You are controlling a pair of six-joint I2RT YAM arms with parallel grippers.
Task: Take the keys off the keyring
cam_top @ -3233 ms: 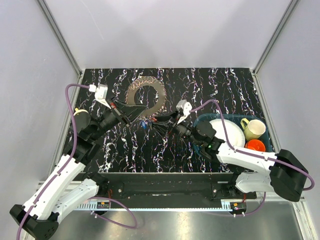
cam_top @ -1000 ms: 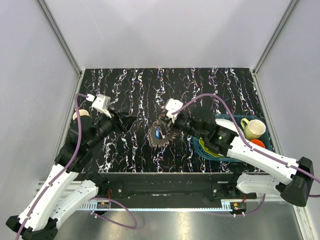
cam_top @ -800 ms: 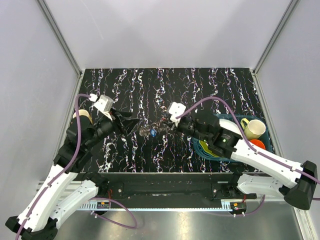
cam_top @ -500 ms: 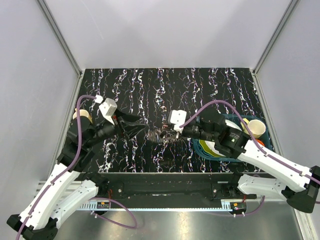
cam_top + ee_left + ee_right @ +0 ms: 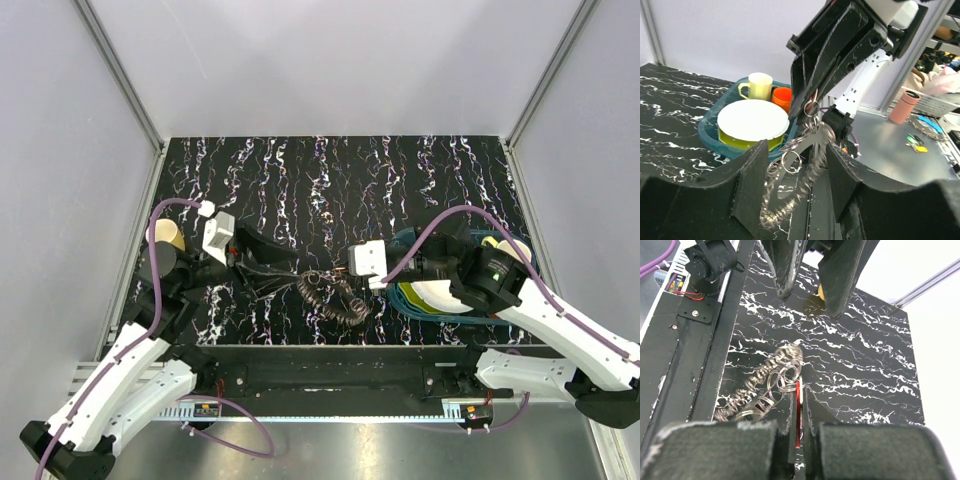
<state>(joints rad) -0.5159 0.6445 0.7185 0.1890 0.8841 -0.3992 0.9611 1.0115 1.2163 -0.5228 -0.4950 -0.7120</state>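
Pinching a red key (image 5: pixel 798 425) edge-on, my right gripper (image 5: pixel 799 391) is fully closed, and the keyring (image 5: pixel 762 382) trails from its fingertips over the marbled black table (image 5: pixel 865 365), close to the near edge. My left gripper (image 5: pixel 796 152) stands open, the keyring beyond its fingertips; contact with either finger cannot be determined.

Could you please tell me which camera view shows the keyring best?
The right wrist view: the keyring is sharp, close and nearly whole. The left wrist view shows it near but blurred; the top view shows only a small tangle.
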